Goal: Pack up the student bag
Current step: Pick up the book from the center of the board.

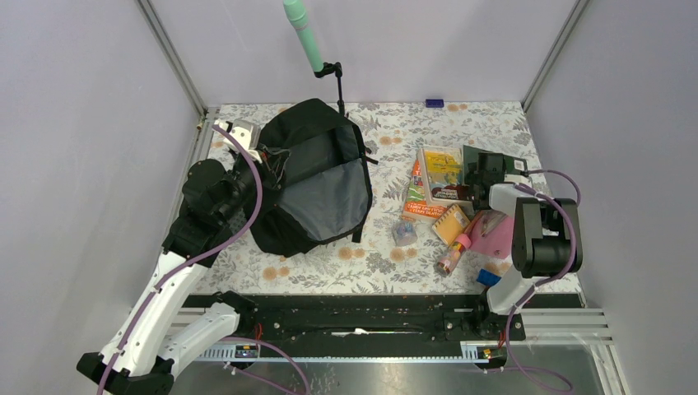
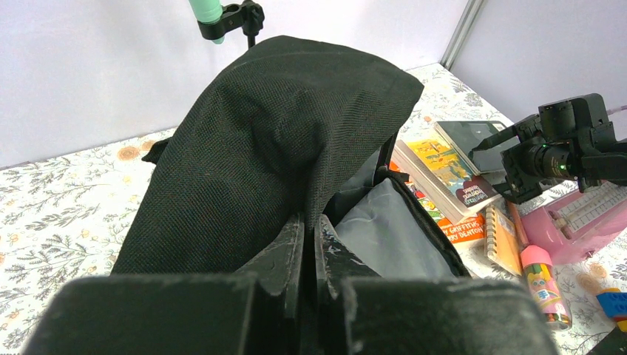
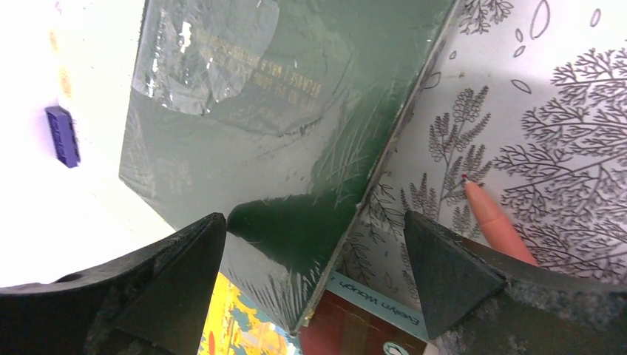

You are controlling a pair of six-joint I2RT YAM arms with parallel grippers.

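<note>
Left wrist: my left pincer [image 2: 310, 223] clenched on student bag [image 2: 281, 133] | right pincer [image 3: 314, 218] released above green book [image 3: 244, 111]

The front cover of an orange book [image 2: 462, 229], seen from the left wrist camera, carried two lines of white capitals ending in "GRIFFITHS" and "DENTON". Under the right wrist camera, a pale strip on a red book [image 3: 366, 305] read "Evelyn Waugh", upside down. Gold lettering on a dark green book [image 3: 296, 111] was too faint to read, as was the cover label of a yellow book [image 2: 444, 159].
</note>
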